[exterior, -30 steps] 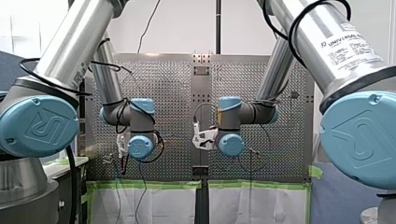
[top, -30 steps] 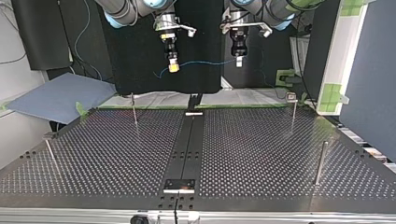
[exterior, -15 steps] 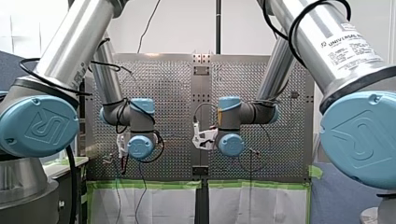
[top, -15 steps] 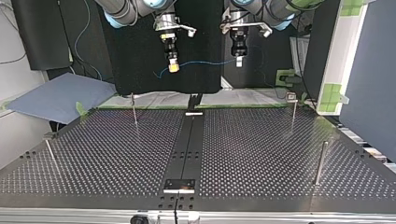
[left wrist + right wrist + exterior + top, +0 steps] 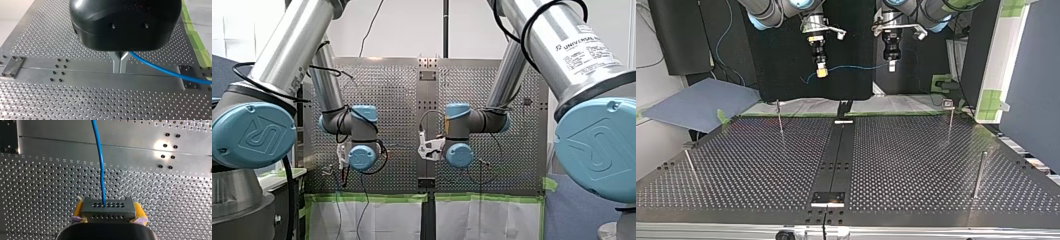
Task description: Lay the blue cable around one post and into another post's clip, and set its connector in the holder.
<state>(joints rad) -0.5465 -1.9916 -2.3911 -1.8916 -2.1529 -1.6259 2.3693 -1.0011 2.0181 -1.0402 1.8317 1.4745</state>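
My right gripper (image 5: 107, 217) pinches the dark, hole-dotted rectangular connector (image 5: 107, 207) between yellow pads (image 5: 139, 211). Its thin, smooth blue cable (image 5: 100, 157) runs ahead to my left gripper (image 5: 120, 66), whose metal fingers (image 5: 116, 62) are pressed together on it.

four posts (image 5: 780, 116) on table (image 5: 906, 155), cable (image 5: 856, 67) above

My left arm (image 5: 292, 45) and my right arm (image 5: 562, 47) are seen entering from the sides, silver tubes joined by blue caps, their wrists held above the perforated table (image 5: 397, 95). A thin post (image 5: 480, 177) is seen below my right arm's wrist, near the green tape (image 5: 377, 197) by which the table's near edge is lined.
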